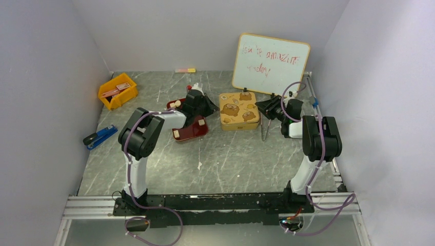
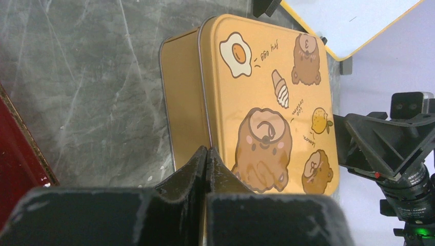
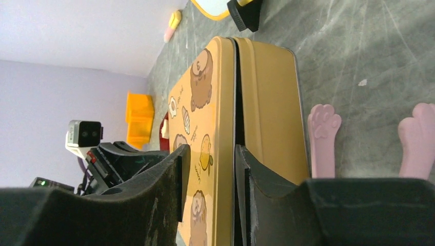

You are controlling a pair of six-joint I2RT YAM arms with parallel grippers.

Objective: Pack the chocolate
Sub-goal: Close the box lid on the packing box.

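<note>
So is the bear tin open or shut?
Partly open. The lid with the bears is raised off the tin's base on the side by the right gripper, with a dark gap between them. Nothing inside shows.

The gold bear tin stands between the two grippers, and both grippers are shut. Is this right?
No. The left gripper is shut, but the right gripper is open: the right wrist view shows its jaws apart at the edge of the gold bear tin.

- The top camera is looking down from high above the near edge over the whole tabletop point(image 1: 205, 164).
- Both wrist cameras are sitting close to the gold tin point(image 2: 267, 102), facing each other across it.
- All three views are sharing that tin.
</note>
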